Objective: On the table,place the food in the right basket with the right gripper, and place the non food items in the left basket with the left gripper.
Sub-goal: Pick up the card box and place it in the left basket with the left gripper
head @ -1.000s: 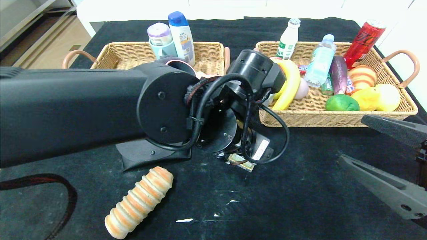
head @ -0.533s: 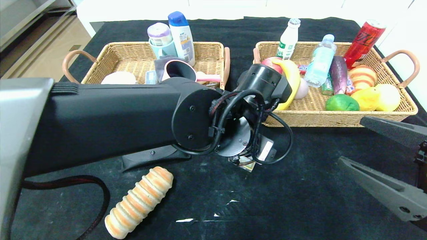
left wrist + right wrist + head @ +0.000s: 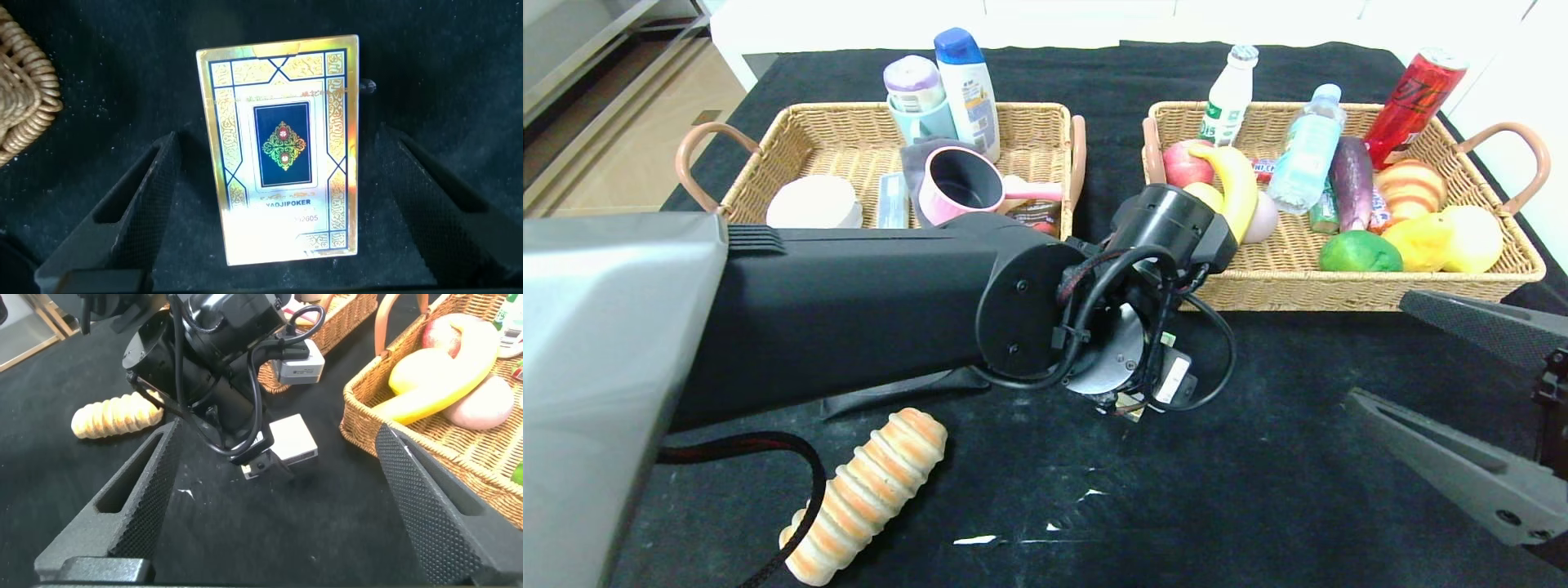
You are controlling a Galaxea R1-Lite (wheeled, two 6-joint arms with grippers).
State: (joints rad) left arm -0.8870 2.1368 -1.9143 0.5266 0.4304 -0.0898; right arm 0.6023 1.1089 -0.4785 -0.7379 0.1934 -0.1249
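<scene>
The gold-and-white card box (image 3: 282, 147) lies flat on the black table (image 3: 1258, 490). My left gripper (image 3: 279, 139) is open and reaches down over it, with one finger (image 3: 131, 220) on each side and a gap to the box. In the head view the left wrist hides most of the box (image 3: 1129, 405). The glasses case (image 3: 890, 392) shows partly under the left arm. The striped bread roll (image 3: 866, 498) lies near the front left. The pink saucepan (image 3: 960, 184) is in the left basket (image 3: 849, 122). The banana (image 3: 1237, 188) and water bottle (image 3: 1307, 151) are in the right basket (image 3: 1339, 286). My right gripper (image 3: 1462, 384) is open and empty at the front right.
The left basket also holds bottles, a cup and a white bowl (image 3: 813, 204). The right basket holds fruit, an aubergine, a red can (image 3: 1417, 94) and a white bottle. The left arm (image 3: 849, 302) spans the table's middle. White scraps (image 3: 976, 539) lie at the front.
My left arm has moved forward and down toward the card box, uncovering the saucepan and bowl in the left basket. The right gripper has stayed in place.
</scene>
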